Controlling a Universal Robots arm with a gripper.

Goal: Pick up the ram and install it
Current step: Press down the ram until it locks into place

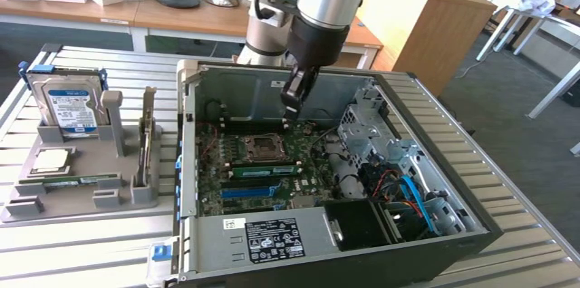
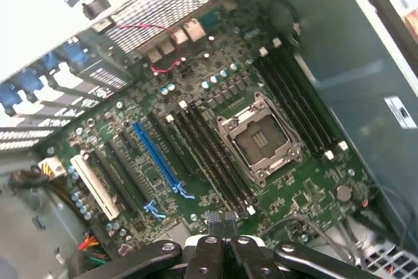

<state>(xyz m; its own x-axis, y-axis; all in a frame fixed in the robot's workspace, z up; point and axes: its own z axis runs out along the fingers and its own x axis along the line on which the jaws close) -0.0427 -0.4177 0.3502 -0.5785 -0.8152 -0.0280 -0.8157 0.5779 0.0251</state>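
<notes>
Green ram (long thin strip, pale patches) sits on motherboard.

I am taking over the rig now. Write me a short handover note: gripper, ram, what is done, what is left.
Gripper: shut, holding nothing, above the motherboard in the open case.
Ram: one ram strip lies in the grey holder beside the case. A second green strip sits by the processor socket.
Done or left: I cannot tell whether that second strip is fully seated.
</notes>
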